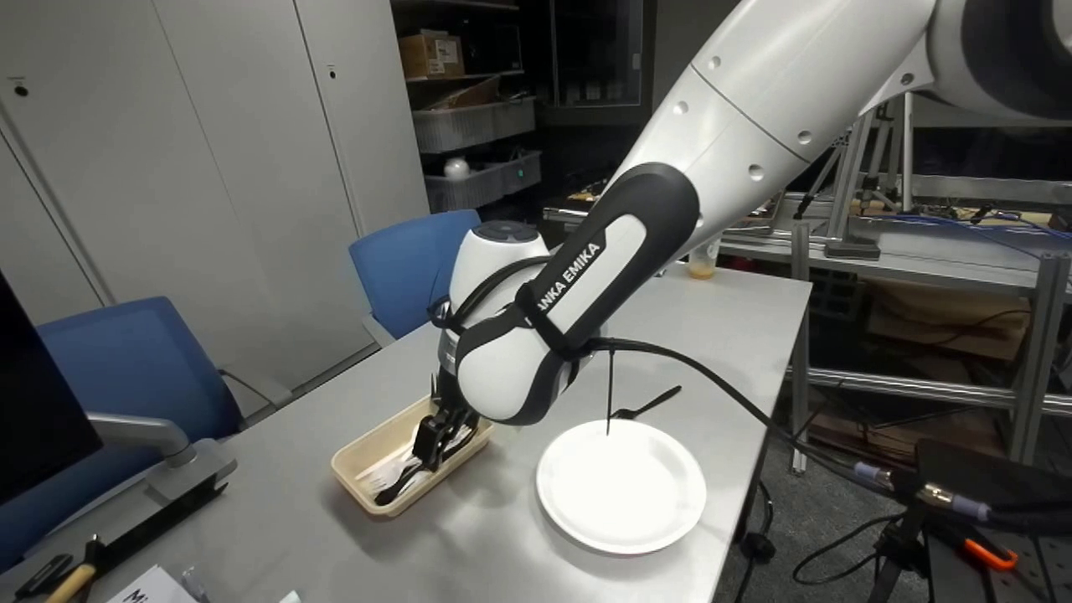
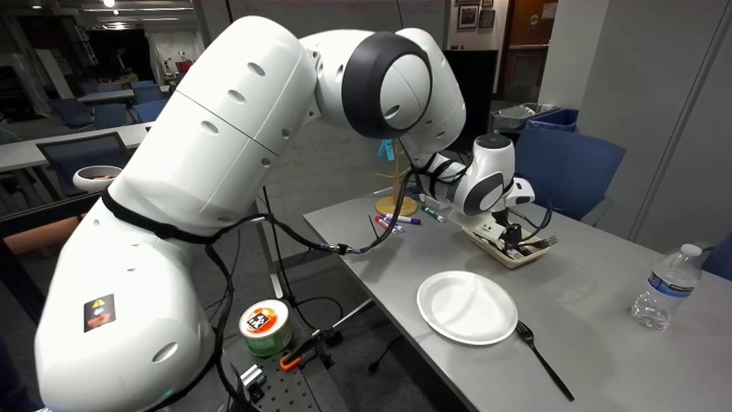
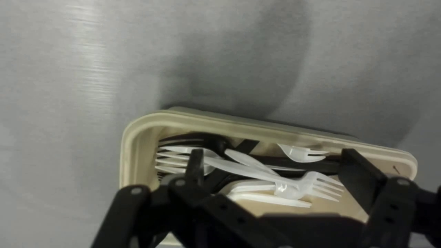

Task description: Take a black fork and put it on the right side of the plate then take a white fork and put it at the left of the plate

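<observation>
The black fork lies on the table beside the white plate in both exterior views [image 1: 657, 400] [image 2: 549, 367]. The round white plate [image 1: 621, 487] is bare and also shows in an exterior view [image 2: 467, 307]. The tan tray [image 3: 146, 119] holds several white forks [image 3: 311, 184] and black utensils [image 3: 213, 143] in a crossed pile; it shows in both exterior views [image 1: 377, 452] [image 2: 496, 256]. My gripper [image 3: 272, 156] is open over the tray, its fingers spread on either side of the pile, holding nothing. In the exterior views the gripper [image 1: 431, 440] [image 2: 512, 237] reaches down at the tray.
A water bottle [image 2: 666, 286] stands on the table. Several markers [image 2: 394, 220] and a wooden stand [image 2: 396, 205] are near its far end. A monitor arm [image 1: 167, 452] and tools [image 1: 71, 578] are to one side of the tray. Blue chairs [image 1: 138, 368] line the side.
</observation>
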Robot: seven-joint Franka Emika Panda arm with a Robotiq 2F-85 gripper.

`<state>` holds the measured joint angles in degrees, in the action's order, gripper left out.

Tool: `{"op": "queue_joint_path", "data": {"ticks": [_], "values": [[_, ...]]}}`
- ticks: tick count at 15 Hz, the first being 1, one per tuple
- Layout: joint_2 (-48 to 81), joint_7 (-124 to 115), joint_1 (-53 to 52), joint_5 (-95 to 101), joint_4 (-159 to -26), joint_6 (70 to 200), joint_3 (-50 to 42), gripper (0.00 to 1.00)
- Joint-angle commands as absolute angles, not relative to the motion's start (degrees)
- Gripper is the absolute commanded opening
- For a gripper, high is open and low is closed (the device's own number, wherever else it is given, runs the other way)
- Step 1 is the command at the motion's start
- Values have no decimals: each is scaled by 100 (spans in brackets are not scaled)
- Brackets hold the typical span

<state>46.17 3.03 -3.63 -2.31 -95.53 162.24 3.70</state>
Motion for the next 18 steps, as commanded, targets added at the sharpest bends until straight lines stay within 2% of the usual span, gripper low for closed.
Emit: {"op": "queue_joint_path", "data": {"ticks": [1,18], "values": [[4991,244,-412,-106,-9075,16073,305,100],[4561,509,27,-285,-9590,15947,706,100]]}}
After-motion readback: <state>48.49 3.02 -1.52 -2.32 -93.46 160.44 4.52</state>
